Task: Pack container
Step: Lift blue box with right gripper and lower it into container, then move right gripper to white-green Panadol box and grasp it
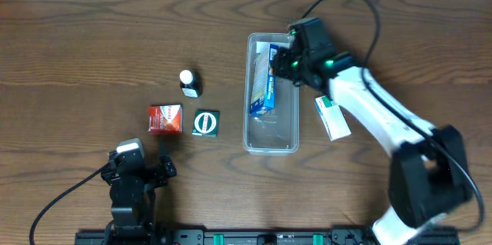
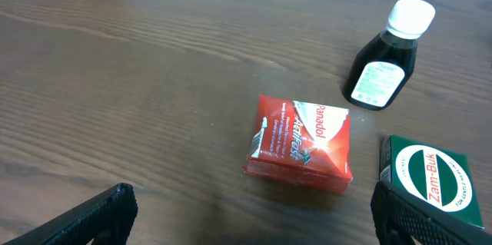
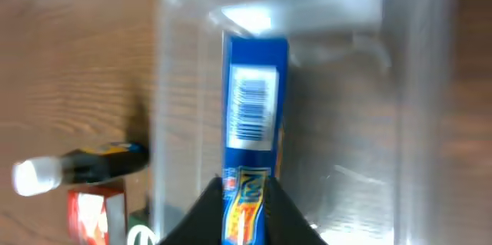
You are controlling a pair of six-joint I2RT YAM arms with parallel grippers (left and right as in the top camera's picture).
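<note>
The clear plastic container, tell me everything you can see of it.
The container is a long, narrow tub of clear plastic with rounded corners and a rim. It sits upright and open on the wooden table, its long side running away from the robot. Inside, a blue box takes up its far part, gripped by the right gripper; the near part looks bare. No other item touches it.

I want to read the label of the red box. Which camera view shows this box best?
The left wrist view: the red box lies whole near the centre, its Panadol print readable. The overhead view shows it whole but small. The right wrist view catches only a blurred part at the lower edge.
</note>
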